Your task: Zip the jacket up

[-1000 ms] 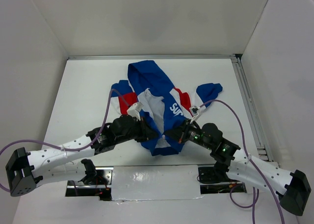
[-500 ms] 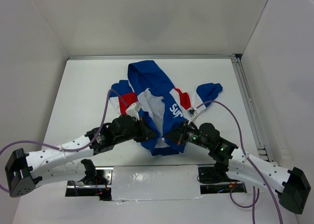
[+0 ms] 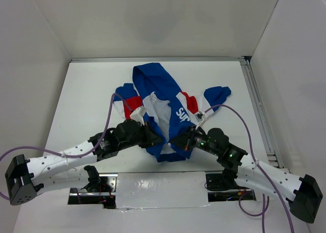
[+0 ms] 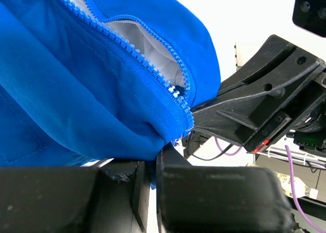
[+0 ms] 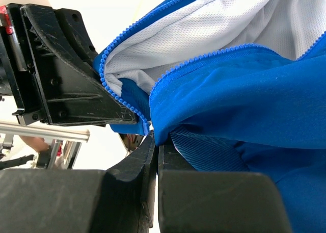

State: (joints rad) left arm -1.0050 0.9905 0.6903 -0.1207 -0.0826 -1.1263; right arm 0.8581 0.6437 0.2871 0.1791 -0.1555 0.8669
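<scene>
We see a robotics lab test cell here, not a home or a shop. Plain white panels box in a white table at the top, left and right of the frame. An aluminium rail runs down the table's right edge. A left arm and a right arm, both white, trail purple cables. Both are bolted to a taped metal plate at the bottom.

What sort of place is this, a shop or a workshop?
Probably a robotics lab test booth: plain white walls box in a white table, the left arm and right arm, trailing purple cables, are bolted at its near edge, and a lone small blue jacket lies on it.
</scene>
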